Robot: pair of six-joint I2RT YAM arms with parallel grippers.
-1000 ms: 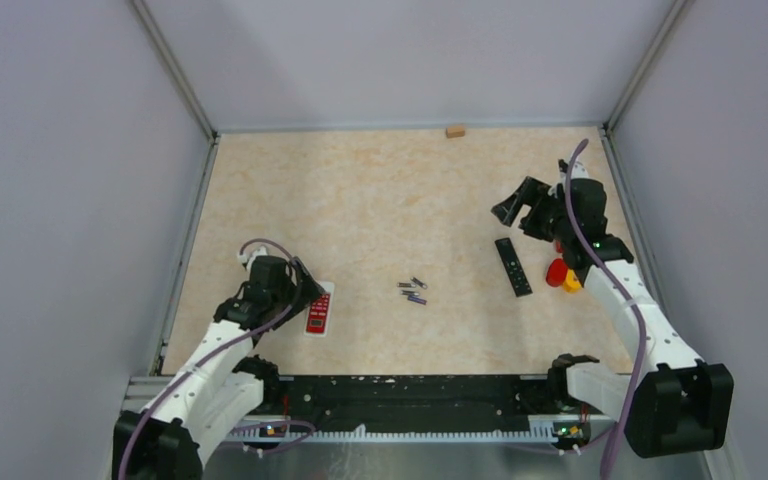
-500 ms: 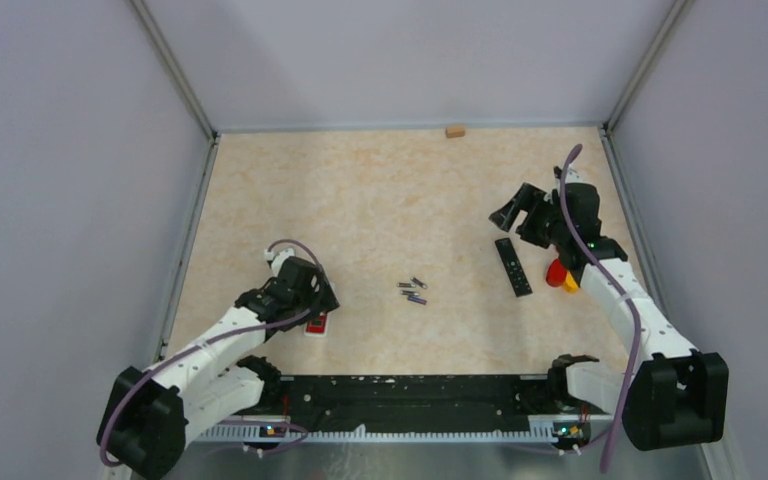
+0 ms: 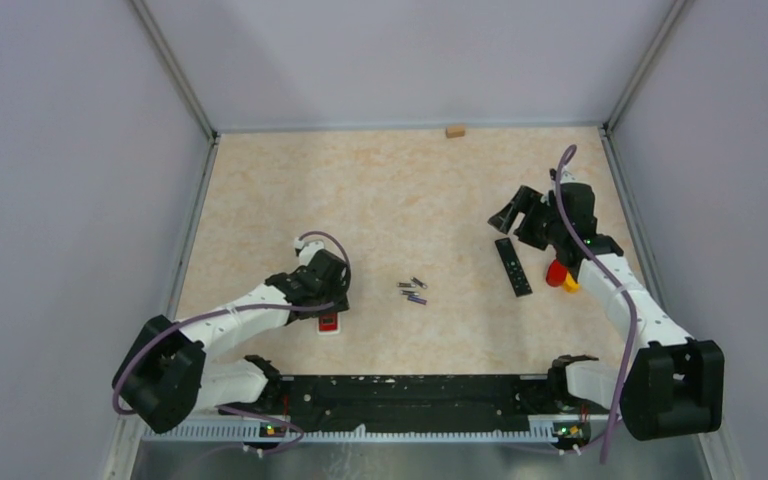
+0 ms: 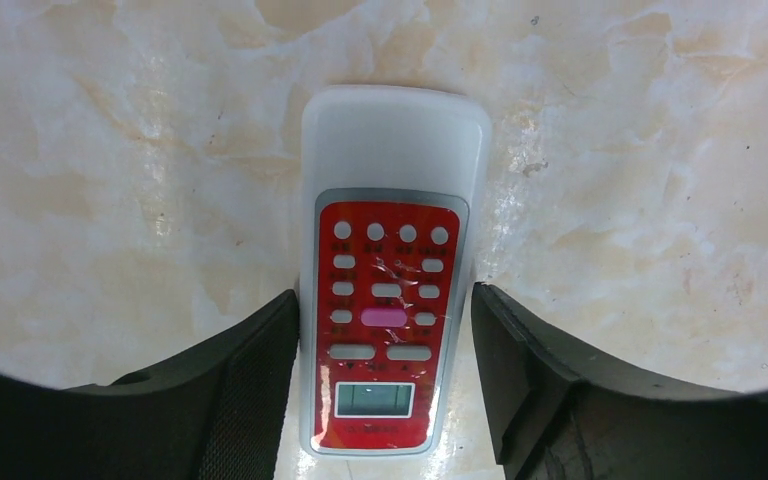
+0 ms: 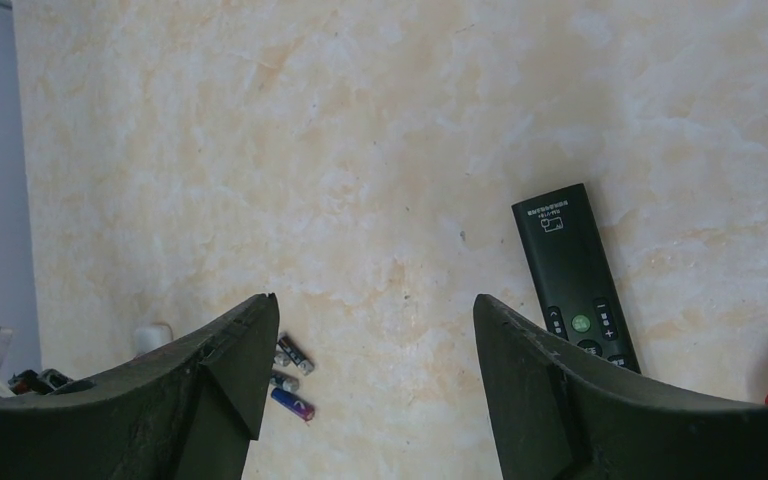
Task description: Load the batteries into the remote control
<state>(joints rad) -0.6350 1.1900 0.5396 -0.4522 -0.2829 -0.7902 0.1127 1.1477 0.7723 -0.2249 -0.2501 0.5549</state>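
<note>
Nearest the near edge of the surface [image 3: 380,200], left of its middle, the left gripper [image 3: 328,290] is lowered over a red-and-white remote [image 4: 390,160] that lies flat and face up, buttons and small display showing. Its two dark fingers [image 4: 250,375] stand one on each long side of the remote. In the left wrist view they meet both edges with no gap to be seen, so they are closed on it.

A little farther in, about the middle of the surface, the batteries [image 3: 415,291] lie loose in a small cluster, touching or just beside one another. One of them is purplish [image 5: 292,404]. They are well apart from both remotes.

Toward the right edge a black remote [image 3: 513,267] lies flat, and a red and yellow object [image 3: 558,274] sits near it on the right-edge side.

Beyond the black remote's far end the right gripper [image 3: 515,212] hangs above the surface, its fingers [image 5: 560,400] spread open with nothing between them.

At the far edge, right of the middle, rests a small brown block [image 3: 455,130].
</note>
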